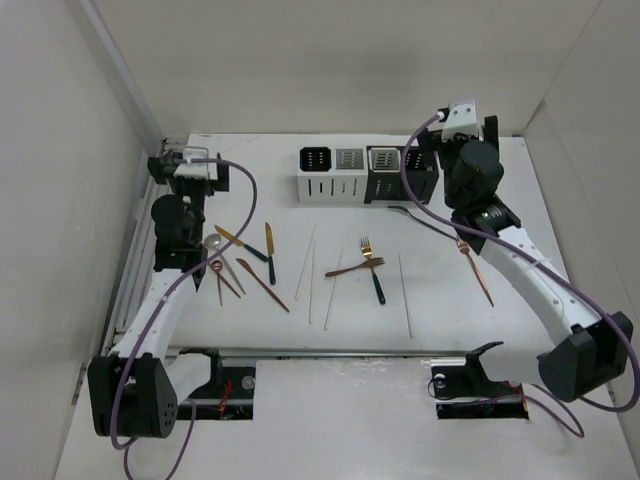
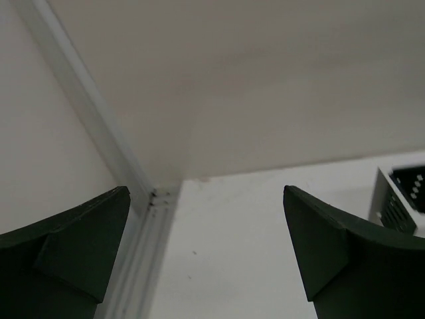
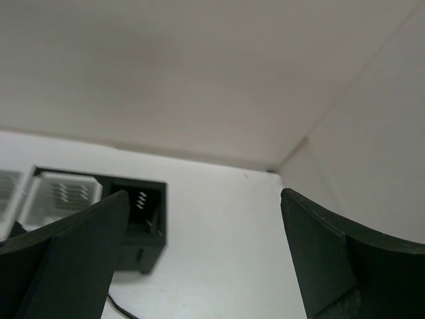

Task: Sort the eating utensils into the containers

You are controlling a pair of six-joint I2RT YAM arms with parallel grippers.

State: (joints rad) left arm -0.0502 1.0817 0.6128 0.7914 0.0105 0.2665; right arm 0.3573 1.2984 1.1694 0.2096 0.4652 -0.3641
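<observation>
left jaws wide, empty | right jaws wide, empty | utensils (image 1: 378,285) scattered on worktop (image 1: 450,310) | containers (image 1: 325,187) in 1 row at rear

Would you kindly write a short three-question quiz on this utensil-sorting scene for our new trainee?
1. True or false: the left gripper and the right gripper both have open, empty jaws.
2. In the top view, the white containers stand on which side of the black containers? A) left B) right C) in front
3. Fill in: the dark-handled fork lies on the ____, not in a container.

Key: 1 true; 2 A; 3 table.
</observation>
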